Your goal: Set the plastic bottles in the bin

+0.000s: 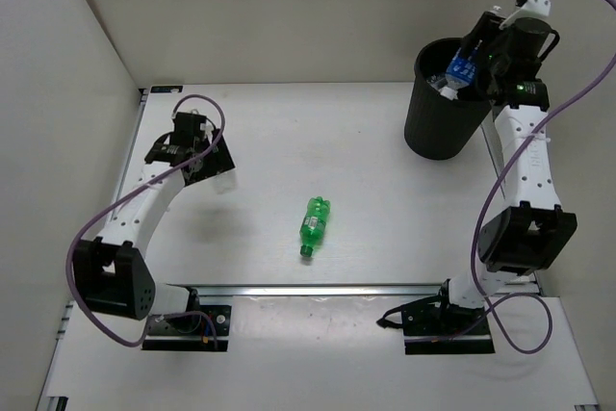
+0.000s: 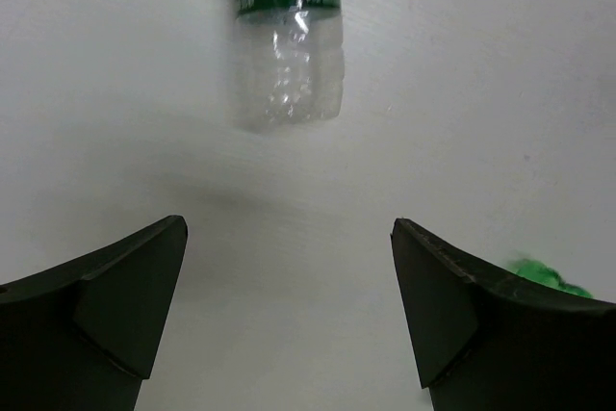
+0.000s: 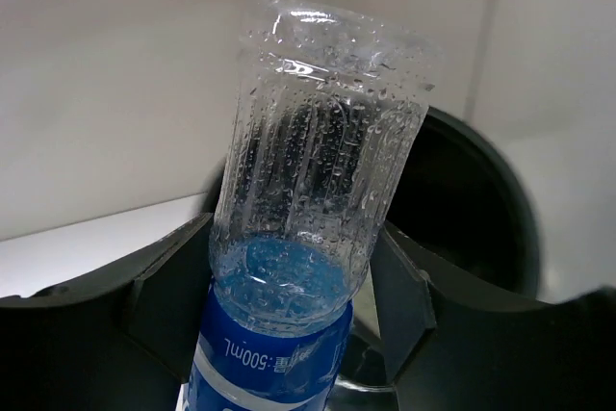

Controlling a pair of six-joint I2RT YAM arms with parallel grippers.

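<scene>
Right arm: reaching to the far right corner. The right end effector [image 3: 294,276] is clamped on the blue-label bottle [image 3: 318,190], one finger [image 3: 168,295] pressed against each side at the top of the label. The clear body above the label is beaded with droplets inside. In the top view this bottle [image 1: 460,69] hangs over the mouth of the bin [image 1: 428,132], toward its far right rim, clear of the worktop [image 1: 289,132]. The bin stands upright at the far right of the worktop. In the wrist view its dark opening [image 3: 472,209] lies right behind the bottle. Something pale shows inside near the rim, but I cannot tell what it is.

Left arm: over the left part of the worktop. The left end effector [image 2: 289,238] is spread wide and grips nothing. The green-label bottle [image 2: 289,55] lies on the worktop just ahead of the fingertips, its clear base end toward the camera, not touched. In the top view it is mostly hidden under the left end effector [image 1: 214,172].

Green bottle [image 1: 313,225]: lying on its side near the centre of the worktop, cap toward the near edge, well apart from both arms and the bin. A sliver of it [image 2: 544,271] shows past the right-hand finger in the left wrist view.
</scene>
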